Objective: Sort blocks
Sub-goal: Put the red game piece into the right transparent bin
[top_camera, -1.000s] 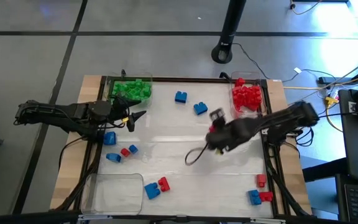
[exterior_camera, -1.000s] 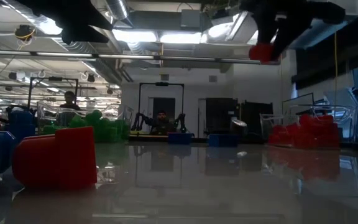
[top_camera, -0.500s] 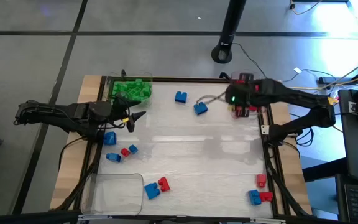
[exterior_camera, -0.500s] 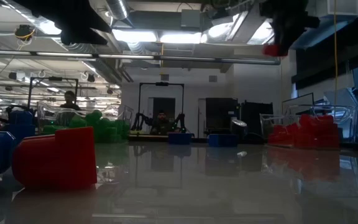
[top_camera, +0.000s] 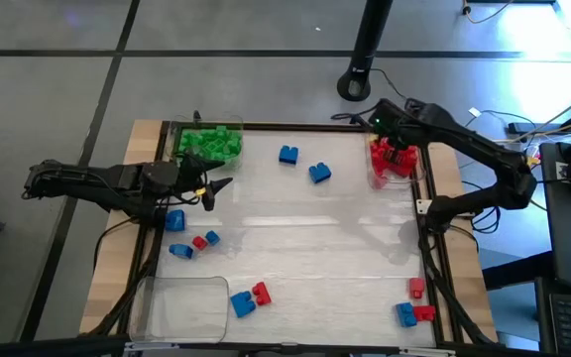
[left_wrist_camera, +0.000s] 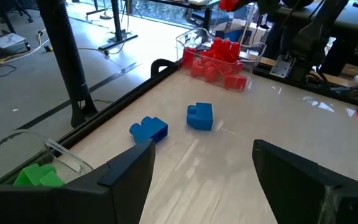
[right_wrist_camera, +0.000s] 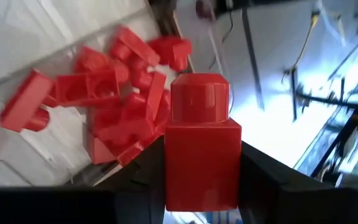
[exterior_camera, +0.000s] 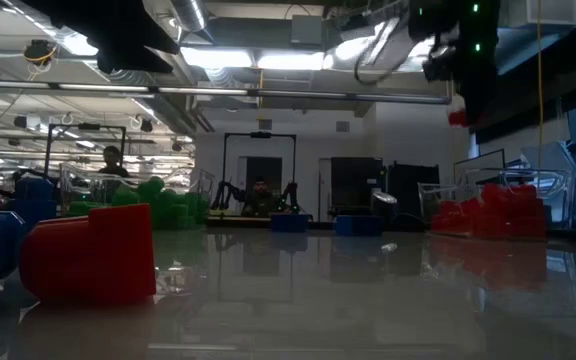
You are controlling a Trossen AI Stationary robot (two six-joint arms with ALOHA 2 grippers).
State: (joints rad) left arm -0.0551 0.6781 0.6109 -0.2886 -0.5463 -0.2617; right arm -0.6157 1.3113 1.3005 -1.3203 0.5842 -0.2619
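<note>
One red block (right_wrist_camera: 202, 146) sits pinched between the two dark fingers of the right gripper (top_camera: 393, 149), which hangs over the clear tray of red blocks (top_camera: 396, 159) at the far right corner of the table (top_camera: 305, 228). Seen from the right wrist, the heap of red pieces lies to the left of the held block; the block stands with its single stud pointing away from the wrist, its long axis running along the fingers. In the level view the block (exterior_camera: 457, 118) shows as a small red shape high above the red pile, well clear of it, which suggests the coming move is a lowering or a release rather than any sideways travel.

The fingers are narrowed to the width of the block and closed on its two flat sides.

The left gripper (top_camera: 209, 189) waits at the left edge of the table with its fingers spread wide and nothing between them, near the tray of green blocks (top_camera: 210, 143). Its wrist view looks across two blue blocks (left_wrist_camera: 173, 122) toward the red tray. More blue and red blocks remain scattered: a cluster near the left arm (top_camera: 190, 237), a pair by the empty clear tray (top_camera: 249, 297), and a group at the near right corner (top_camera: 414, 307). By that count the sorting looks perhaps half done.
</note>
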